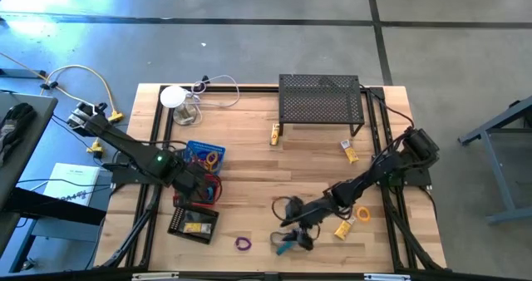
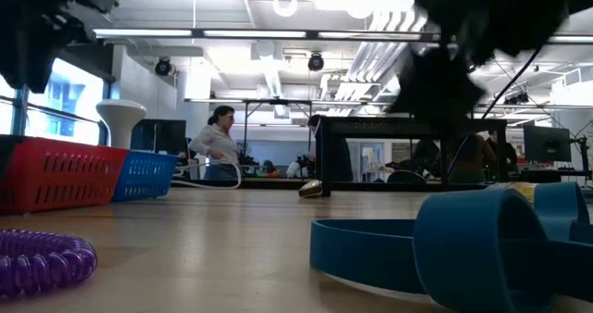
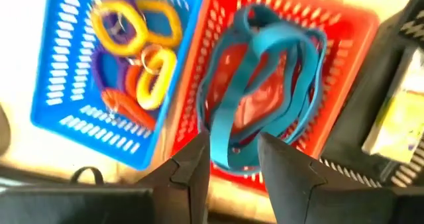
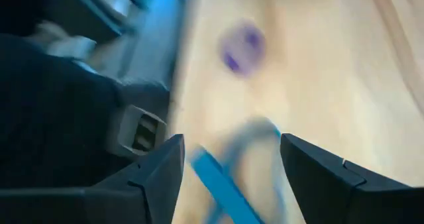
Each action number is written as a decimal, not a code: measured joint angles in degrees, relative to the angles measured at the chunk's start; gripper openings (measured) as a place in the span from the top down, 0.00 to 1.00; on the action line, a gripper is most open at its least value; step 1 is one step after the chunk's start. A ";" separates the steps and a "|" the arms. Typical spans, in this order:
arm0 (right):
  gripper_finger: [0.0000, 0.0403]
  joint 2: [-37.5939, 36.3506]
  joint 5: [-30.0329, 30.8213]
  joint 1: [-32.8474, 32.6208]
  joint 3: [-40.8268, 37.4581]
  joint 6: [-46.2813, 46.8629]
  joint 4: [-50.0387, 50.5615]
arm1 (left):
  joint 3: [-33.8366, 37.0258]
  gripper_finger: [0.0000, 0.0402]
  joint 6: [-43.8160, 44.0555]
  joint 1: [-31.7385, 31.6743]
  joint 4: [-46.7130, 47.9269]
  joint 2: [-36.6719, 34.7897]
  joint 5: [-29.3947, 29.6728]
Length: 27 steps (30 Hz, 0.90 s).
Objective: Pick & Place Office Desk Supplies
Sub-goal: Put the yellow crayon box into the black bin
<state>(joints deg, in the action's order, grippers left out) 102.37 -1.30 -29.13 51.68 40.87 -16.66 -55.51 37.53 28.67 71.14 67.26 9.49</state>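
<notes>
Blue elastic loops [image 3: 265, 85] lie in the red basket [image 3: 344, 25]. My left gripper [image 3: 233, 164] hangs open above them, pointing down; the near end of one loop shows in the gap between its fingers. Beside it, the blue basket [image 3: 59, 85] holds yellow, orange and purple rings [image 3: 142, 58]. Toward the near edge, my right gripper [image 4: 228, 177] is open and slants down over a blue loop [image 4: 218, 181] on the table [image 1: 249, 160]. A purple ring [image 1: 243, 244] lies to its left, an orange ring [image 1: 363, 214] and a yellow tube [image 1: 342, 229] to its right.
A black tray [image 1: 193, 223] with tubes sits near the baskets. The black mesh shelf [image 1: 320, 102] stands at the far edge, and the white round device [image 1: 173, 96] is at the far left. More tubes [image 1: 274, 134] [image 1: 351, 152] lie in front of the shelf. People stand in the room beyond.
</notes>
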 joint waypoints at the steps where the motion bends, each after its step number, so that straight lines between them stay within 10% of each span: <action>1: 0.41 -0.05 -1.00 0.50 0.00 3.01 3.56 | -0.39 0.70 -0.04 0.02 -0.15 -0.11 0.77; 10: 0.41 -0.38 1.57 3.84 0.20 17.03 26.69 | -0.48 0.70 -5.63 0.94 -10.23 -0.23 12.50; 27: 0.41 -18.28 10.09 3.17 -0.11 35.91 63.58 | -0.43 0.70 -15.85 1.27 -26.75 0.10 12.83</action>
<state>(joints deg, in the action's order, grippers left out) 84.09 8.79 -25.96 51.57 76.77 46.92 -55.94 21.68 29.93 44.39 67.35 22.33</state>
